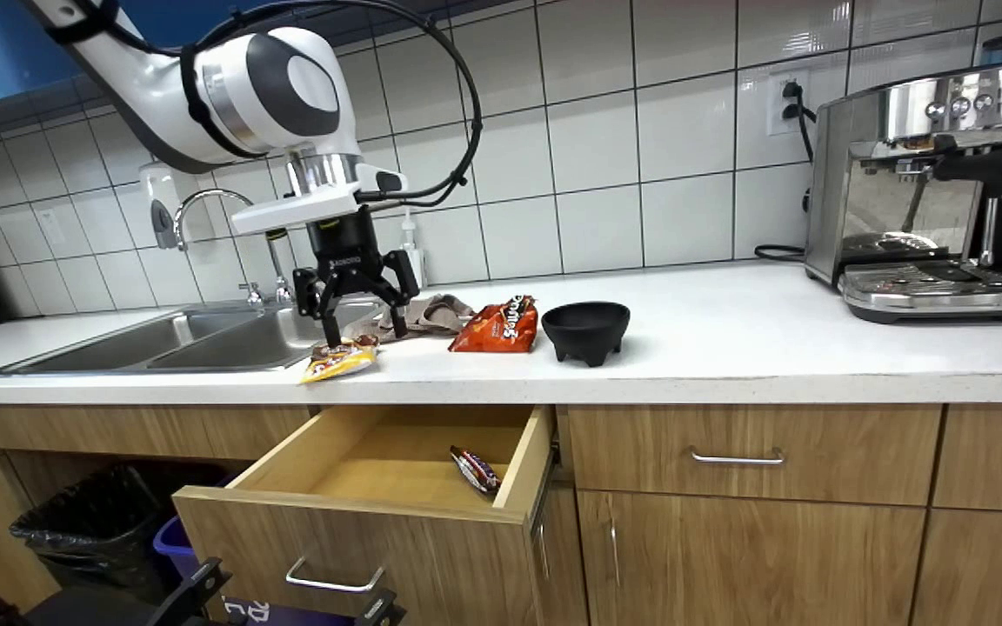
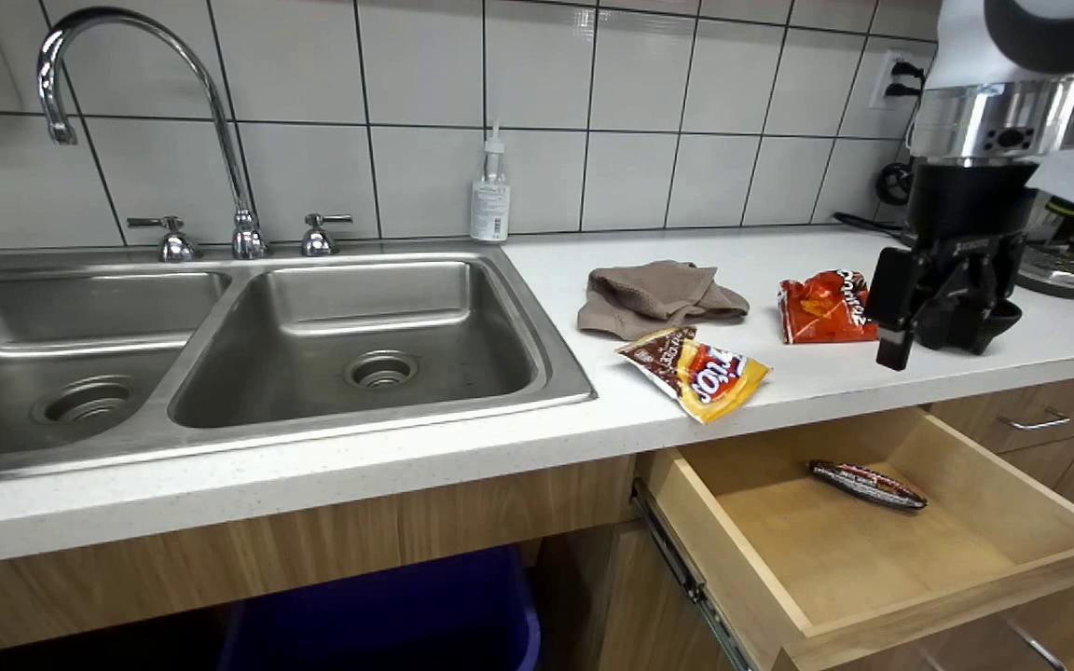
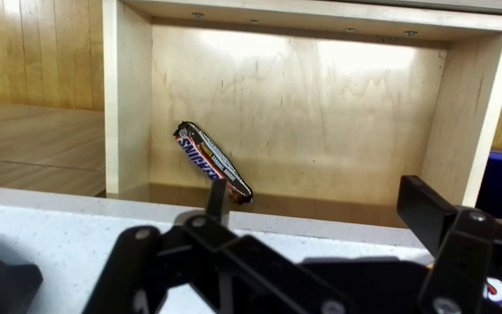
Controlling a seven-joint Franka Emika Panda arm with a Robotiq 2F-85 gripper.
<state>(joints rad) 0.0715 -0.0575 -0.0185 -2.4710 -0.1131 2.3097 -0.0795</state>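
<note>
I face a tiled wall (image 1: 588, 148); along it runs the pale, hard-looking counter (image 1: 727, 326), a steel sink (image 2: 563, 373) set in. Below the counter's front edge a wooden drawer (image 3: 312, 144) stands pulled out. Pincer (image 1: 366, 335) hangs near that edge, spread, nothing in it. Yellow bag (image 2: 709, 380) beside the sink. Bar (image 3: 211, 160) lies askew on the drawer's bottom: I judge it light, fairly stiff, slick-wrapped, easily dented; best held gently across the middle.

Upper left in an exterior view: white arm (image 1: 240, 87), dark-grey cap (image 1: 270, 80), silver collar (image 1: 324, 171), looped black cable (image 1: 473, 106); below, black gripper (image 1: 366, 336), pale lettering (image 1: 345, 262). Wrist view: black fingers (image 3: 425, 205), silvery screws (image 3: 477, 216).
</note>
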